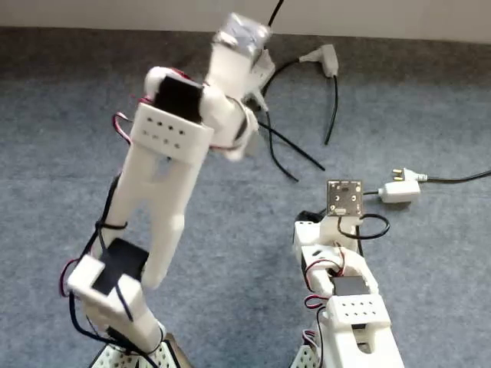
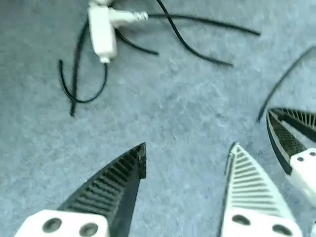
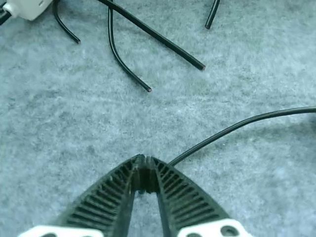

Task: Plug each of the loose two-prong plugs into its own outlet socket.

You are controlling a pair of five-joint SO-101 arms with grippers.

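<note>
Two plugs, only the near one loose on the surface (image 1: 69, 176): near plug (image 1: 400, 189) lies flat with prongs showing, just beside the head of the right arm, its cable running off to the side; far plug (image 1: 326, 57) lies at the far edge, cable trailing back toward the arms; the far one is in a socket, the near one is not, and I can't make out a socket for the near one for sure.

Loose black cables (image 1: 291, 153) are strewn between the two plugs, cut ends showing.

Left end effector (image 2: 188, 148) is released, jaws wide, nothing between them, hovering over bare surface; a white plug, likely the far one, lies well ahead of it in the left wrist view.

Right end effector (image 3: 143, 173) is clenched, tips together with nothing seen in them; a black cable ends just beside the tips, can't tell if touching.

Step, as I judge it: far plug already plugged in, left arm free, near plug still to do.

Next move probably calls for the left arm to come back from the far plug, and then for a grasp of the near plug, jaws across the body and not the cable, prongs kept free; a socket must then be found; the right must open before it can take the near plug.
</note>
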